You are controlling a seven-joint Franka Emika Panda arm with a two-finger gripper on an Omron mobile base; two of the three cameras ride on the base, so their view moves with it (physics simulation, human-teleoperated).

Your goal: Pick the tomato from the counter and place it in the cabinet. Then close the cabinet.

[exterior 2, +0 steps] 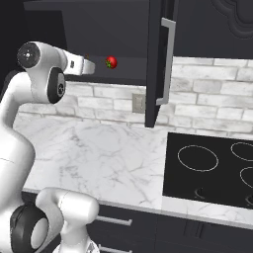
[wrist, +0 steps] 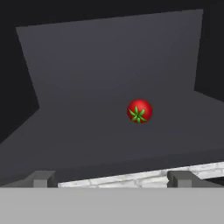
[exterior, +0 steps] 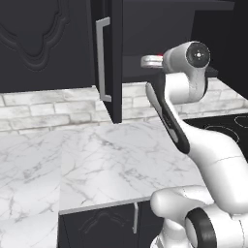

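With the tomato [wrist: 140, 111] already sitting on the dark shelf inside the cabinet [wrist: 109, 65], the gripper [wrist: 111, 178] hung just outside, fingers spread and empty. Placing looked done; next step, by my read, was backing out and swinging the open door [exterior 2: 157, 64] shut.

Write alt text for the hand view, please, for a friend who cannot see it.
A small red tomato with a green stem cap sits on the dark shelf inside the cabinet. The open gripper shows two fingertips low in the picture, apart from the tomato.
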